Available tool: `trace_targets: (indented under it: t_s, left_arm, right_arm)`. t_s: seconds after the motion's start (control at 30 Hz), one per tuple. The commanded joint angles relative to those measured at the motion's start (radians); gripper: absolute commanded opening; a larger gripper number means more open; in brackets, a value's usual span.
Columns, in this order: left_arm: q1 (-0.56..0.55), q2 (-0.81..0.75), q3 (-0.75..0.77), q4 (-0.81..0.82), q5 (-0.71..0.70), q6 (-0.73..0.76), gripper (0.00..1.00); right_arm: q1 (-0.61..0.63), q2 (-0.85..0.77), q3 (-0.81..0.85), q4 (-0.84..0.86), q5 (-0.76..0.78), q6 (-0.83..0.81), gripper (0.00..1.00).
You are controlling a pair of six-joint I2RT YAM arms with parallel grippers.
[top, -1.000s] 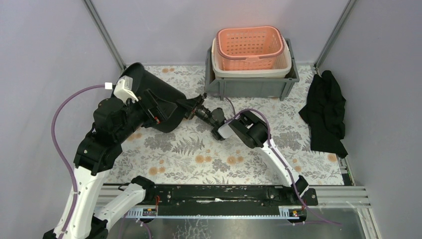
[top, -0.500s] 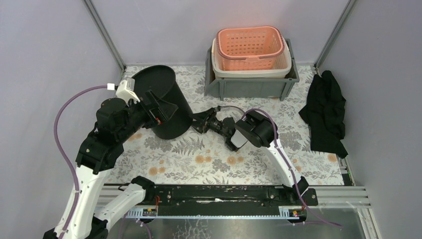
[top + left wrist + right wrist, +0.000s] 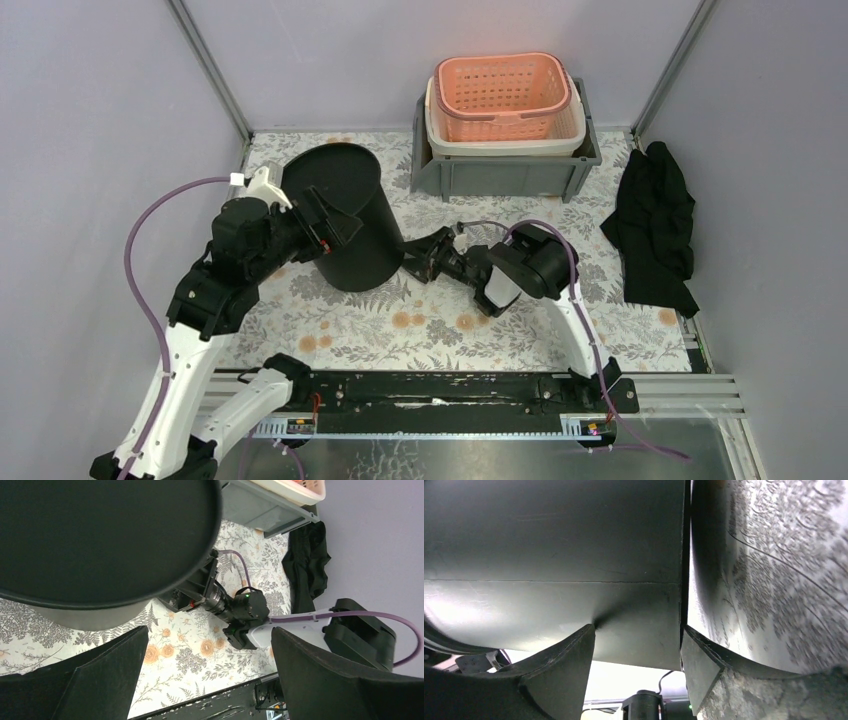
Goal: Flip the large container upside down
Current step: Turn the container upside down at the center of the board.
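Note:
The large container is a black cylinder standing on the floral mat with its open end up and its closed end down. In the left wrist view the container fills the upper left. My left gripper is wide open at its left side near the top, with only mat between its fingers. My right gripper is low at the container's right side, by the bottom edge. In the right wrist view its jaws stand apart, one fingertip against the container's wall, nothing clamped.
A grey bin at the back holds a white basket and a pink basket. A black cloth lies at the right edge. Metal posts stand at the back corners. The black base rail runs along the near edge.
The container has swung from lying tilted to standing upright with its open end up. The right gripper has opened and drawn back to the right. The left arm has lowered slightly.

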Motion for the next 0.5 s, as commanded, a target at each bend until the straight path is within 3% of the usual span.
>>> trace_targets:
  t_s: [0.0,0.17,0.47]
  left_arm:
    - [-0.002,0.002,-0.026,0.064,0.014,-0.010,1.00]
    - [-0.002,0.012,-0.043,0.072,0.013,-0.011,1.00]
    - [-0.002,0.009,-0.080,0.084,0.007,-0.019,1.00]
  right_arm:
    - [-0.017,0.006,-0.112,-0.155,-0.021,-0.043,0.71]
    - [-0.027,-0.020,-0.156,-0.270,-0.059,-0.109,0.72]
    - [-0.057,-0.129,-0.157,-0.737,-0.105,-0.361,0.78]
